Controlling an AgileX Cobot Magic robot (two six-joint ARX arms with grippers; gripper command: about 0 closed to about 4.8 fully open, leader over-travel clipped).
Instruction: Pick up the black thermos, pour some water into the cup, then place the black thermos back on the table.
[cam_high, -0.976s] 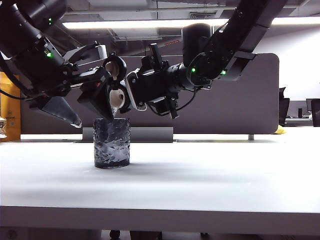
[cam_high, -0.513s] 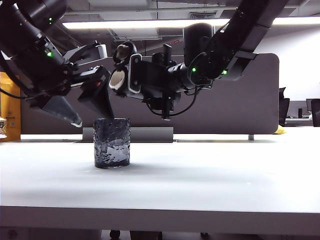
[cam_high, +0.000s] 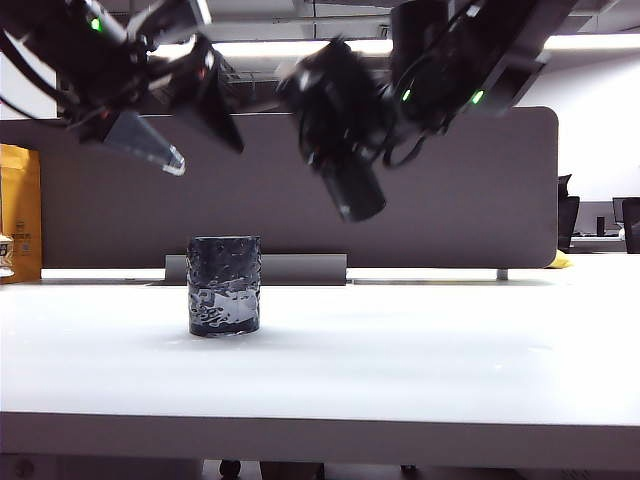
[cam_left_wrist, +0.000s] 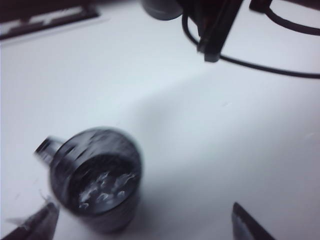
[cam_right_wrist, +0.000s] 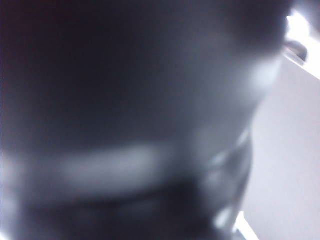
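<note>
Gripping the thermos (cam_high: 345, 170), the right gripper (cam_high: 330, 105) sits high at about 1 o'clock from the cup (cam_high: 224, 285), jaws clenched round the flask's body; motion blur hides the exact contact. A second ago the thermos lay level with its spout over the cup's rim; now it is lifted clear and swung so its base points down toward 5 o'clock. Judgement: pouring looks finished, and setting the thermos back on the table (cam_high: 420, 360) remains.

Right wrist view: only a dark blur, probably the flask (cam_right_wrist: 125, 100) filling the lens.

Left gripper (cam_high: 195, 105), up at 11 o'clock from the cup, has also risen; fingers (cam_left_wrist: 247, 225) spread wide, holding nothing.

Cup (cam_left_wrist: 97, 180) stands upright on the table (cam_left_wrist: 210, 130), water glinting inside.
</note>
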